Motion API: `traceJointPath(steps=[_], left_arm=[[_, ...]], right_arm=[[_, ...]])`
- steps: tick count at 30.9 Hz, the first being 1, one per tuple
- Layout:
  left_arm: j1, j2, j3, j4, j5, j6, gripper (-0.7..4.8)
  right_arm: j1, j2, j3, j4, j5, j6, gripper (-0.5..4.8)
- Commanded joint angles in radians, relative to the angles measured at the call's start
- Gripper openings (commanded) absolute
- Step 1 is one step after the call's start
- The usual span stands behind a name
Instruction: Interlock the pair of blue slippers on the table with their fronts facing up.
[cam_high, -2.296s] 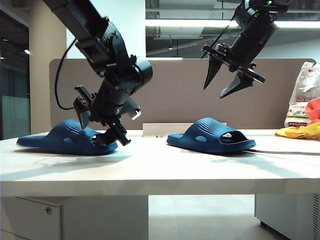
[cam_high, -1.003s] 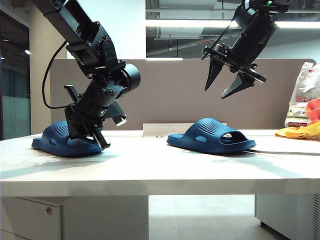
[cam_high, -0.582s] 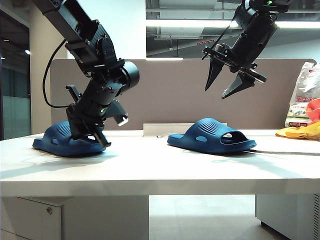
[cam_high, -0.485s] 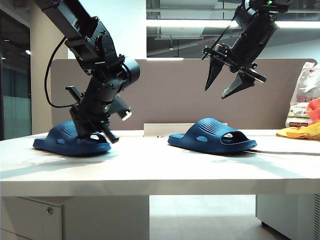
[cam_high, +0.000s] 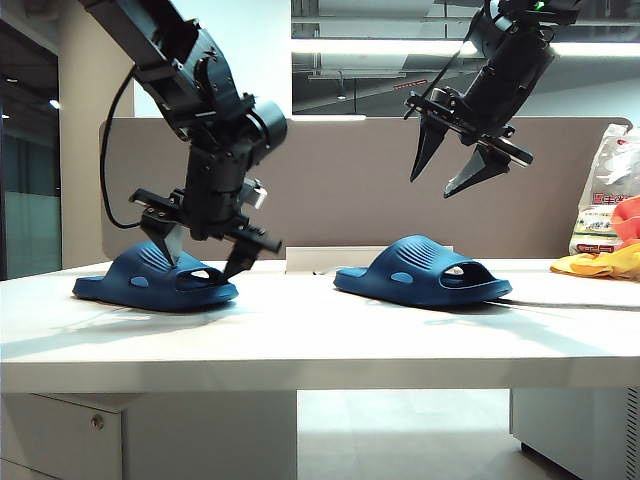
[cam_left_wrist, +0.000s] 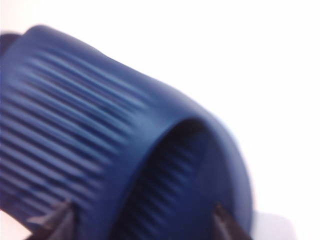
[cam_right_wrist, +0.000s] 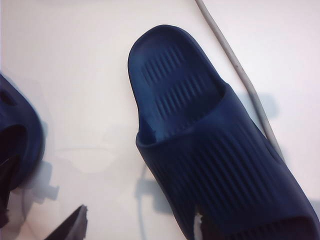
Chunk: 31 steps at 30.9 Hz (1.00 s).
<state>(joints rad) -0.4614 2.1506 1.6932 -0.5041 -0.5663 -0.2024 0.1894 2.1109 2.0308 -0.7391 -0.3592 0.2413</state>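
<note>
1. The wide off-white surface carries both dark blue ribbed rubber slippers, well apart.
2. The left slipper lies sole-down directly beneath the left gripper, whose spread fingers straddle its strap, gripping nothing.
3. The right slipper lies well below the right gripper, fingers open and empty.

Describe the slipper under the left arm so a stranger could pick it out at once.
Start at the off-white table in front of the grey-brown divider. Two matching dark blue slippers lie soles down on it, well apart. The left slipper sits toward the left end, and it alone has a black tool, the left tool, spread open just over its ribbed strap; the right tool hangs open high above the right slipper.
</note>
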Motion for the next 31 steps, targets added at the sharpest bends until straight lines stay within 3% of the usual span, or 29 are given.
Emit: traceJointPath(steps=[1, 5, 7, 15, 20, 24, 31], left_arm=[[-0.004, -0.043, -0.002, 0.019, 0.095, -0.239, 3.40], [-0.004, -0.076, -0.002, 0.075, 0.225, -0.573, 3.40], [-0.004, -0.079, -0.002, 0.110, 0.271, -0.702, 3.40], [-0.008, -0.076, -0.042, 0.141, 0.279, -1.222, 3.41], [-0.018, -0.080, -0.113, 0.245, 0.238, -1.363, 3.40], [-0.021, -0.089, -0.190, 0.438, 0.187, -1.386, 3.41], [-0.023, -0.089, -0.244, 0.611, 0.081, -1.414, 3.40]], right_arm=[[0.000, -0.008, 0.005, 0.011, 0.001, -0.006, 2.70], [0.001, -0.008, 0.005, 0.010, -0.002, -0.006, 2.70], [0.001, -0.008, 0.005, 0.008, -0.002, -0.006, 2.70], [0.001, -0.008, 0.001, 0.004, -0.002, -0.006, 2.70], [0.000, -0.008, -0.014, 0.005, -0.001, -0.006, 2.70], [0.000, -0.008, -0.024, 0.011, -0.002, -0.006, 2.70], [0.000, -0.008, -0.039, 0.012, -0.002, -0.006, 2.70]])
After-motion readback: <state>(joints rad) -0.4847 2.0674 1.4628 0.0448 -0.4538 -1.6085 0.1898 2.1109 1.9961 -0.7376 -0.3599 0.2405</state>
